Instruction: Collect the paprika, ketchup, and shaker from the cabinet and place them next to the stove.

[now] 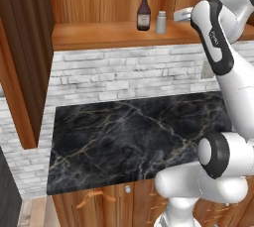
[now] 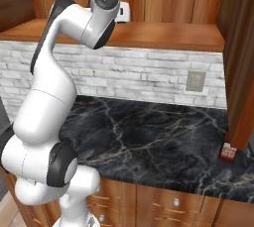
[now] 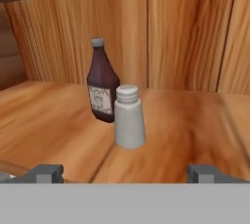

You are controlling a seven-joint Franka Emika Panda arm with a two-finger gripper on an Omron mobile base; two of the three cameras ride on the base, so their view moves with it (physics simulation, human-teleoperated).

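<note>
— Left base view: what stands on the orange-brown wooden cabinet shelf [image 1: 99, 35]?
— A slim dark brown ketchup bottle [image 1: 143, 14], with a small pale grey shaker [image 1: 160, 22] just beside it.
— Hand view?
— The gripper [image 3: 125, 173] is spread wide and empty, the shaker [image 3: 129, 117] before the bottle [image 3: 102, 82].

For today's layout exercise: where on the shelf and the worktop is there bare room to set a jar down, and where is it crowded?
The black marble worktop is bare from the brick wall to its front edge. The shelf is free left of the bottle. It is crowded where the bottle and the shaker stand close together, by the arm.
</note>
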